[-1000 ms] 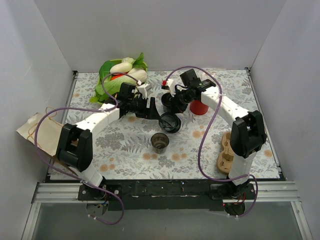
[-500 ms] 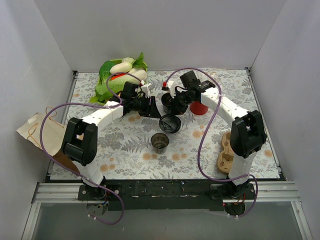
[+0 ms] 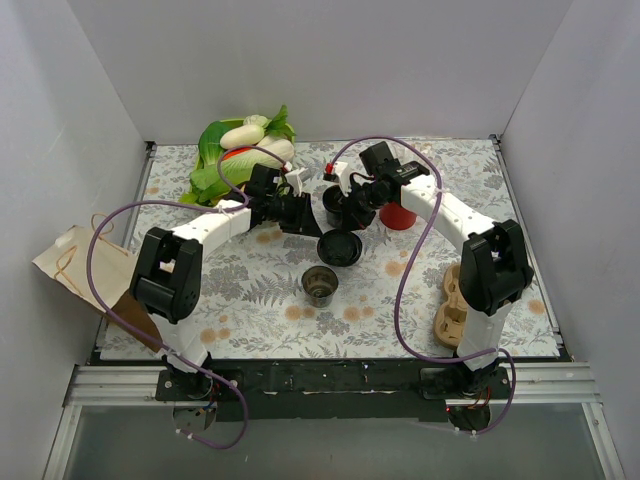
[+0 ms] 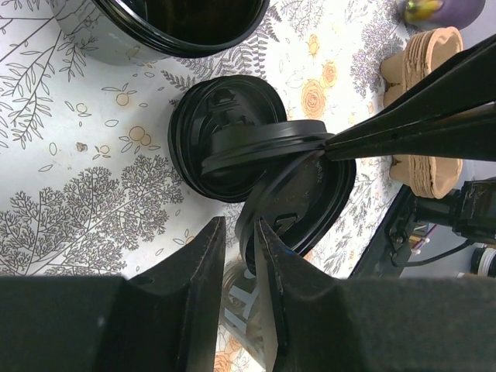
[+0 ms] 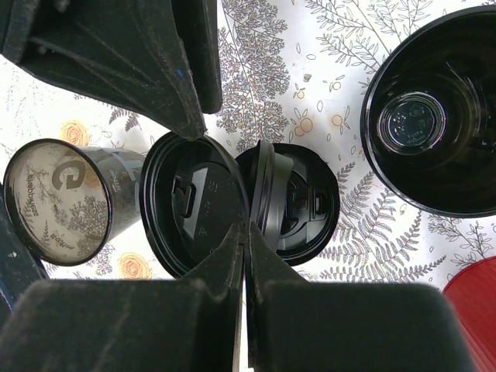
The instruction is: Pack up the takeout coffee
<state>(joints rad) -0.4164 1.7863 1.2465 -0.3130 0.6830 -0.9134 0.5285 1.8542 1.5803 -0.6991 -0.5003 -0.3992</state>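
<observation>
Between our left gripper's (image 4: 239,229) tips, pinched by its rim, stands a sip lid (image 4: 304,194) we judge light, bendy and slick; our right gripper (image 5: 244,234) pinches a second lid (image 4: 256,146).

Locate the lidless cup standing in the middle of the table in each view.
Top external: lidless cup mid-picture, just below the black lids.
Left wrist: cup shows only as a sliver at the bottom edge, below the lids.
Right wrist: cup at the left edge, left of the lids.
Shared landmark: the black lids.
</observation>
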